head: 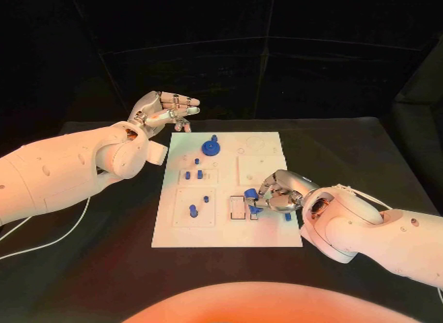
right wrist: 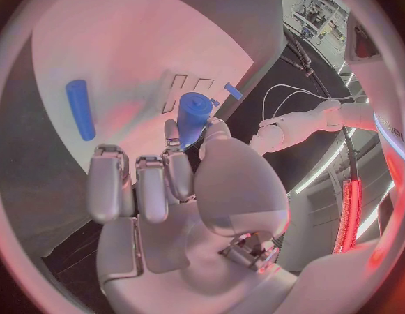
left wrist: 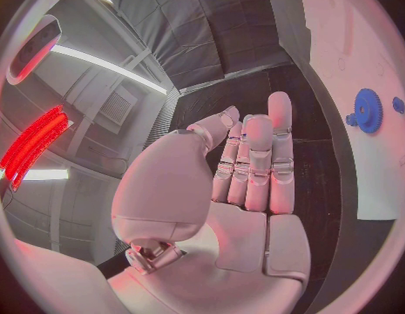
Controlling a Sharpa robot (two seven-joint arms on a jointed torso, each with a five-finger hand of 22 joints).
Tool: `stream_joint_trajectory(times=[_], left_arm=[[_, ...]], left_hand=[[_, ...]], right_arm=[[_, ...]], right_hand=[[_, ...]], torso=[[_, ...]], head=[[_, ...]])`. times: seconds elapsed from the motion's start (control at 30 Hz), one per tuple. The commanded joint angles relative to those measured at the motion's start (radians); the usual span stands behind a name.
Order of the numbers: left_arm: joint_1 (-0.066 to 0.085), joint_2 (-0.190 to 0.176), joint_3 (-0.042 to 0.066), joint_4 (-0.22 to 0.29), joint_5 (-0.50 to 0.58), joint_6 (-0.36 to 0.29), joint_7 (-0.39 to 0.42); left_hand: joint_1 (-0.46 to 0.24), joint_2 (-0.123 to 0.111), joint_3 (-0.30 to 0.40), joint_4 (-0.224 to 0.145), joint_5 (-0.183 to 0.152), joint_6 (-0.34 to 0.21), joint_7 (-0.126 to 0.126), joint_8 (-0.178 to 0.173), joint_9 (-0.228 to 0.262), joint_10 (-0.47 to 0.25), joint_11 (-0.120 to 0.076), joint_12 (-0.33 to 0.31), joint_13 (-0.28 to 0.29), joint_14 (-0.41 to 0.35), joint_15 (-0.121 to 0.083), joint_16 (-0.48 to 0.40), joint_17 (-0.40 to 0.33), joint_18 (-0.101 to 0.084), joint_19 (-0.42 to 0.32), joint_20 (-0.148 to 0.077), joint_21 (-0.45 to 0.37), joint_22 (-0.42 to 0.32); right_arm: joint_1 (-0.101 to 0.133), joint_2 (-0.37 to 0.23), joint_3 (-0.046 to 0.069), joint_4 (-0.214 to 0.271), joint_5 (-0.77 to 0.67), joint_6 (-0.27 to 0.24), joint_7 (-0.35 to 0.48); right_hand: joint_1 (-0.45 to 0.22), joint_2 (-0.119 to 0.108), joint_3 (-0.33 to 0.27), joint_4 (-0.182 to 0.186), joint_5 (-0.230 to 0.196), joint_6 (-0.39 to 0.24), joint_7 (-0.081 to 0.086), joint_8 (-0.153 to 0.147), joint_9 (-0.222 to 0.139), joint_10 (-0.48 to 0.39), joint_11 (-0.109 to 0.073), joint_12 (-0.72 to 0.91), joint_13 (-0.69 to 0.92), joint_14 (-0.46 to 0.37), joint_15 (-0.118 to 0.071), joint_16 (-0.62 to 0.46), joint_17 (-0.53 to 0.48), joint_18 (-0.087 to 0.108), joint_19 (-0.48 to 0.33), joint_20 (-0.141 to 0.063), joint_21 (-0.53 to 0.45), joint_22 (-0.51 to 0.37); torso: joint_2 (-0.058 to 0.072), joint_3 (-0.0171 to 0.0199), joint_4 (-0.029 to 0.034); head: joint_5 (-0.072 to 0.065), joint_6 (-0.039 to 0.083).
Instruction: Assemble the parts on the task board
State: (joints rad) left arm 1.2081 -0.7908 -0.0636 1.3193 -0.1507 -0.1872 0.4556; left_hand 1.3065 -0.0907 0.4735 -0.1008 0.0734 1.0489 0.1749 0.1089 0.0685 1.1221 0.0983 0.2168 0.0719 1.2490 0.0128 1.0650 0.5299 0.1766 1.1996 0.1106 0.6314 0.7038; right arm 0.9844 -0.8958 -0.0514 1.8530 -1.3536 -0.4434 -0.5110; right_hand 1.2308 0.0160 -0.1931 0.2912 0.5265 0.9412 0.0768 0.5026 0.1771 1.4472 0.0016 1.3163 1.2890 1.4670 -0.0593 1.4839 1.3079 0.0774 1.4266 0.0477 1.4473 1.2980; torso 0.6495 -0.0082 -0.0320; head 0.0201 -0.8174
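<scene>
The white task board (head: 231, 229) lies mid-table. My right hand (head: 277, 192) is over its right edge and pinches a blue cylinder (right wrist: 194, 115) between thumb and a finger, end-on to the board (right wrist: 141, 42) by the slots; the head view shows that cylinder (head: 250, 196) at the fingertips. Another blue cylinder (right wrist: 80, 109) lies flat on the board. A blue gear (head: 212, 146) sits near the far edge, with small blue pegs (head: 187, 175) standing left of centre. My left hand (head: 168, 111) is raised beyond the far-left corner, fingers extended, holding nothing; past this hand (left wrist: 246, 167), the left wrist view shows the gear (left wrist: 368, 110).
A blue piece (head: 287, 217) lies at the board's right edge beside my right wrist. More blue pegs (head: 192, 210) stand in the near-left panel. A white cable (head: 47, 235) runs over the black table on the left.
</scene>
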Motion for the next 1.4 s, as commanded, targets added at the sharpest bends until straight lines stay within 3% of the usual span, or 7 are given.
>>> stream_joint_trajectory(times=[0.03, 0.63, 0.77, 0.87, 0.97, 1.1, 1.4], left_arm=[[0.001, 0.001, 0.001, 0.002, 0.004, 0.012, 0.003], [0.001, 0.004, 0.001, 0.001, 0.004, 0.016, 0.001], [0.001, 0.004, 0.001, 0.001, 0.004, 0.016, 0.001], [0.001, 0.004, 0.001, 0.001, 0.004, 0.016, 0.001], [0.001, 0.004, 0.001, 0.001, 0.004, 0.016, 0.0], [0.001, 0.004, 0.001, 0.001, 0.004, 0.017, 0.0], [0.001, 0.004, 0.001, 0.0, 0.004, 0.017, -0.001]], left_hand=[[0.0, 0.006, -0.007, -0.001, 0.0, -0.001, 0.003, 0.006, -0.001, -0.005, 0.004, 0.005, -0.001, -0.007, 0.001, -0.005, -0.001, 0.007, -0.006, 0.002, -0.005, -0.001], [-0.001, 0.006, -0.01, -0.001, 0.0, -0.002, 0.003, 0.006, -0.001, -0.006, 0.004, 0.006, -0.001, -0.008, 0.001, -0.007, -0.005, 0.006, -0.006, 0.002, -0.007, -0.003], [-0.001, 0.006, -0.01, -0.001, 0.0, -0.002, 0.003, 0.006, -0.001, -0.006, 0.004, 0.006, -0.001, -0.008, 0.001, -0.007, -0.005, 0.006, -0.006, 0.002, -0.007, -0.003], [-0.001, 0.006, -0.01, -0.001, 0.0, -0.002, 0.003, 0.006, -0.001, -0.006, 0.004, 0.006, -0.001, -0.008, 0.001, -0.007, -0.005, 0.006, -0.006, 0.002, -0.007, -0.003], [-0.001, 0.006, -0.01, -0.001, 0.0, -0.002, 0.003, 0.006, -0.001, -0.006, 0.004, 0.006, -0.001, -0.008, 0.001, -0.007, -0.005, 0.006, -0.006, 0.002, -0.007, -0.003], [-0.001, 0.006, -0.01, -0.001, 0.0, -0.002, 0.003, 0.006, -0.001, -0.006, 0.004, 0.006, -0.001, -0.008, 0.001, -0.007, -0.005, 0.006, -0.006, 0.002, -0.007, -0.003], [-0.001, 0.006, -0.01, -0.001, 0.0, -0.002, 0.003, 0.006, -0.001, -0.006, 0.004, 0.006, -0.001, -0.008, 0.001, -0.007, -0.005, 0.006, -0.006, 0.002, -0.007, -0.003]], right_arm=[[0.001, 0.022, 0.0, -0.01, 0.019, 0.031, -0.017], [0.002, 0.093, 0.001, -0.054, 0.004, 0.055, -0.07], [0.002, 0.097, 0.001, -0.057, -0.01, 0.053, -0.079], [0.002, 0.101, 0.001, -0.059, -0.019, 0.045, -0.082], [0.002, 0.105, 0.001, -0.061, -0.028, 0.031, -0.084], [0.002, 0.106, 0.001, -0.061, -0.034, 0.017, -0.081], [0.002, 0.097, 0.001, -0.047, -0.036, 0.022, -0.051]], right_hand=[[-0.017, 0.002, -0.012, 0.0, -0.012, 0.012, -0.002, 0.004, -0.001, 0.0, -0.005, -0.005, 0.001, 0.062, -0.01, 0.003, 0.024, -0.019, 0.006, -0.004, 0.006, 0.0], [-0.028, 0.005, -0.027, -0.002, -0.052, 0.024, -0.008, 0.01, 0.003, 0.002, -0.01, -0.009, 0.005, 0.062, -0.014, 0.003, 0.023, -0.019, 0.005, -0.008, 0.003, -0.003], [-0.048, 0.003, -0.049, -0.002, -0.156, 0.024, -0.009, 0.011, 0.006, 0.002, -0.011, -0.015, 0.004, 0.061, -0.015, 0.001, 0.021, -0.018, 0.006, -0.01, 0.002, -0.004], [-0.097, -0.011, -0.077, -0.001, -0.357, 0.019, -0.009, 0.011, 0.008, -0.004, -0.01, -0.031, -0.006, 0.058, -0.016, -0.005, 0.008, -0.017, 0.003, -0.011, -0.003, -0.01], [-0.159, -0.078, -0.043, 0.005, -0.468, 0.007, -0.004, 0.008, 0.008, -0.01, -0.006, -0.045, -0.012, 0.056, -0.013, -0.012, -0.003, -0.016, -0.001, -0.007, -0.008, -0.018], [-0.217, -0.146, -0.002, 0.006, -0.477, -0.001, -0.002, 0.008, 0.01, -0.016, -0.005, -0.06, -0.021, 0.055, -0.011, -0.016, -0.009, -0.014, -0.005, -0.008, -0.014, -0.027], [-0.205, -0.123, 0.032, 0.003, -0.47, 0.003, -0.003, 0.014, 0.013, -0.013, -0.006, -0.059, -0.016, 0.057, -0.011, -0.013, 0.001, -0.015, -0.001, -0.007, -0.012, -0.021]], torso=[[0.0, 0.0005, 0.0003], [-0.001, 0.0004, -0.0003], [0.0, 0.0007, -0.0008], [0.0, 0.0006, -0.0015], [0.0, 0.0005, -0.0016], [0.0, 0.0007, -0.0016], [0.0, 0.0015, -0.0022]], head=[[0.002, 0.0], [0.006, -0.003], [0.008, -0.004], [0.009, -0.002], [0.009, -0.002], [0.009, -0.002], [0.01, -0.002]])
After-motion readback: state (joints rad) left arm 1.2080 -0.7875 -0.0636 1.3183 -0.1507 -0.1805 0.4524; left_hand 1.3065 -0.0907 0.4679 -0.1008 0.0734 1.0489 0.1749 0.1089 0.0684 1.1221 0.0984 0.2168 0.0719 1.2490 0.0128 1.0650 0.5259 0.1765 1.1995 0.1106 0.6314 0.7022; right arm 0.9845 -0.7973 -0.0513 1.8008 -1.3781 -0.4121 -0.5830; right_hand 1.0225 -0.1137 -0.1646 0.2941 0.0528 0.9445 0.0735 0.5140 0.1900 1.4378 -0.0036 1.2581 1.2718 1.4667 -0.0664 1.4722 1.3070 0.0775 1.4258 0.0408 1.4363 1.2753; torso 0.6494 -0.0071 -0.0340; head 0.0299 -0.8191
